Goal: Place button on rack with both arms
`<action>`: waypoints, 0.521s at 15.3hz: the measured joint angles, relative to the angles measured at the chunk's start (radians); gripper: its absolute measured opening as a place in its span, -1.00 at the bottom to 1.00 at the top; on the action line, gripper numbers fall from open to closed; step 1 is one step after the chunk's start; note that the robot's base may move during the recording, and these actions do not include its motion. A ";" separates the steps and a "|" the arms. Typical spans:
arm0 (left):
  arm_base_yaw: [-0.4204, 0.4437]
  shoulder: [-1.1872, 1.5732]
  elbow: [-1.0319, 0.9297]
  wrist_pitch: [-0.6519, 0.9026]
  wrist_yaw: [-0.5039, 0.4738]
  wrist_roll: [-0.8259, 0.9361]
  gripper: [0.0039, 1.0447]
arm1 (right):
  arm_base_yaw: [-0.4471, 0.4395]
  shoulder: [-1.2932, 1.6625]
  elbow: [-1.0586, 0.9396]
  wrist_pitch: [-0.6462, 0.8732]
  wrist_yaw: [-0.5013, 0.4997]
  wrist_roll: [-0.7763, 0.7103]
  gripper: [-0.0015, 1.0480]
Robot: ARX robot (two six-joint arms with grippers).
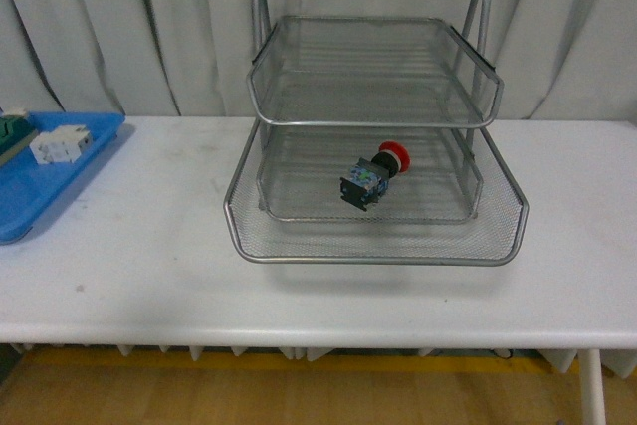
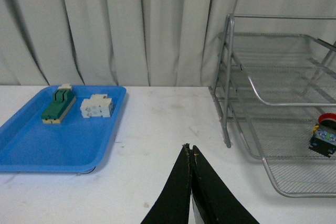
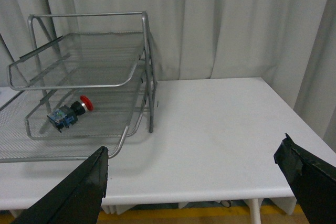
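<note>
Button [image 1: 374, 177] on rack [image 1: 378, 259] lower tier, inside its rim; left end effector [image 2: 189, 148] narrow, empty; right end effector [image 3: 193, 153] wide, empty.

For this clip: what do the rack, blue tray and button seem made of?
Rack: silver metal, apparently wire mesh on a tubular frame; see-through weave, shiny rims. Blue tray: likely plastic; smooth, evenly coloured, moulded rounded lip. Button: probably plastic, glossy red cap on a dark body; finer detail too small to tell.
</note>
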 joint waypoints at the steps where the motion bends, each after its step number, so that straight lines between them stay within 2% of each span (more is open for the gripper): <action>1: 0.021 -0.043 -0.016 -0.020 0.019 0.000 -0.97 | 0.000 0.000 0.000 0.000 0.000 0.000 0.87; 4: 0.072 -0.161 -0.063 -0.098 0.068 0.000 -0.97 | 0.000 0.000 0.000 0.000 0.000 0.000 0.87; 5: 0.120 -0.200 -0.071 -0.127 0.137 0.000 -0.97 | 0.000 0.000 0.000 0.000 0.000 0.000 0.87; 6: 0.173 -0.237 -0.078 -0.153 0.158 -0.001 -0.97 | 0.000 0.000 0.000 0.000 0.000 0.000 0.87; 8: 0.168 -0.277 -0.116 -0.152 0.172 -0.001 -0.97 | 0.000 0.000 0.000 0.000 0.000 0.000 0.87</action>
